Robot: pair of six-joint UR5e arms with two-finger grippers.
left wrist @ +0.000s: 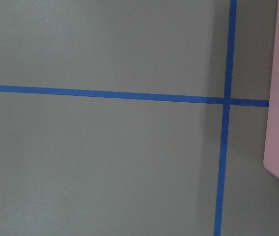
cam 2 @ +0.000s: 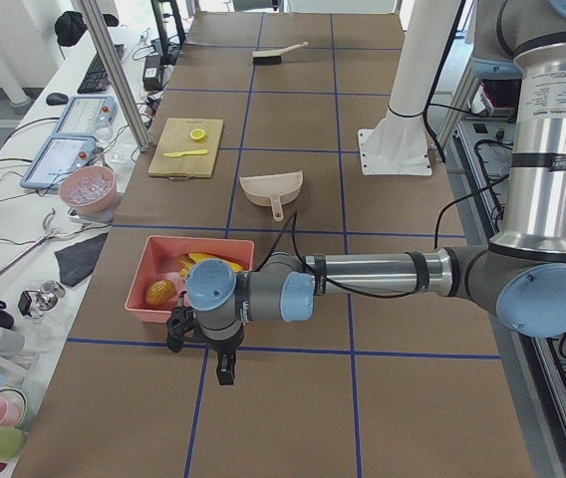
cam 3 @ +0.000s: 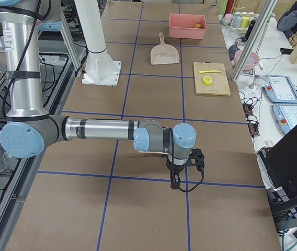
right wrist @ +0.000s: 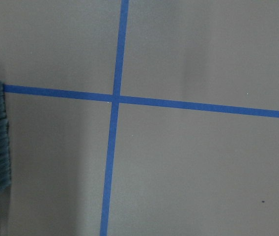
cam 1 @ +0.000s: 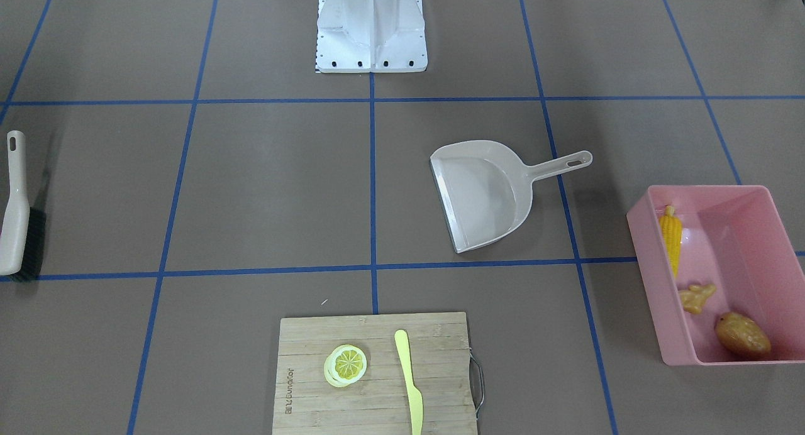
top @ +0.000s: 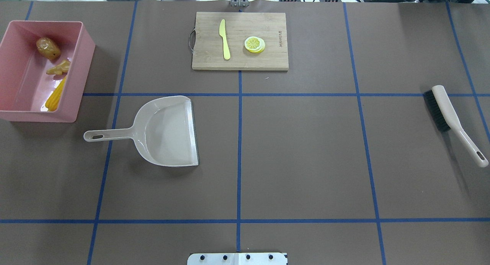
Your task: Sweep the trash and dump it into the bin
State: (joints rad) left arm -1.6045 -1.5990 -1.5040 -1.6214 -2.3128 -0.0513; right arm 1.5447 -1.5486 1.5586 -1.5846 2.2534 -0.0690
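Note:
The pink bin [top: 83,71] stands at the table's far left in the overhead view. Inside it lie the trash pieces: a yellow corn cob [top: 54,97], a tan ginger root [top: 59,68] and a brown potato [top: 48,48]. The beige dustpan [top: 164,131] lies with nothing in it just right of the bin, handle toward it. My left gripper [cam 2: 225,373] hangs low over the table beside the bin [cam 2: 143,274]; I cannot tell if it is open. My right gripper [cam 3: 174,183] hangs over the table's other end; its state also cannot be told.
A beige brush with black bristles [top: 448,115] lies at the right side. A wooden cutting board [top: 206,54] at the far edge carries a yellow knife [top: 224,39] and a lemon slice [top: 254,44]. The white robot base [cam 1: 371,29] stands at the middle of the near edge.

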